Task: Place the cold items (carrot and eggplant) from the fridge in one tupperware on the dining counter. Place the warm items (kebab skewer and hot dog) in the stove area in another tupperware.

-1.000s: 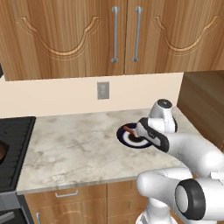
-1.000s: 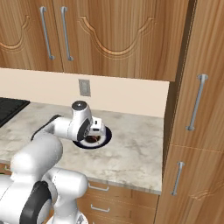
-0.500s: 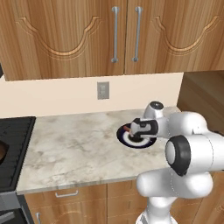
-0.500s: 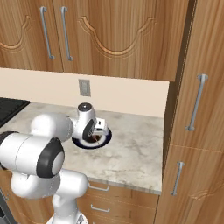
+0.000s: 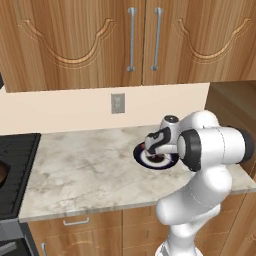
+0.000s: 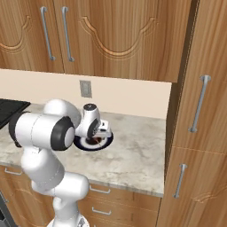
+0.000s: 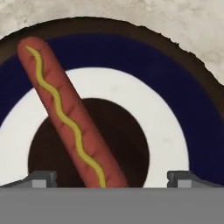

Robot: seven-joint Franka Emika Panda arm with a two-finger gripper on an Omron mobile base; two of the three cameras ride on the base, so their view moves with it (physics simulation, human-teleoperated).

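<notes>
One hot dog (image 7: 70,122) lies on one round plate (image 7: 175,109), which rests on the marble counter (image 5: 85,170) near the wall, right of the stove (image 5: 12,175). The hot dog is a reddish-brown sausage without a bun, marked lengthwise by a wavy yellow mustard line; in the hand view it runs diagonally from the plate's dark blue band at upper left across the white ring to the dark centre at the bottom edge. The plate has a brown rim, a blue band, a white ring and a dark brown middle. One gripper (image 7: 111,177) hangs directly over the plate, its two fingertips (image 7: 41,178) spread wide, one on either side of the sausage's near end, gripping nothing. One wall outlet (image 5: 118,103) sits above the counter, under two cabinet handles (image 5: 132,39).
</notes>
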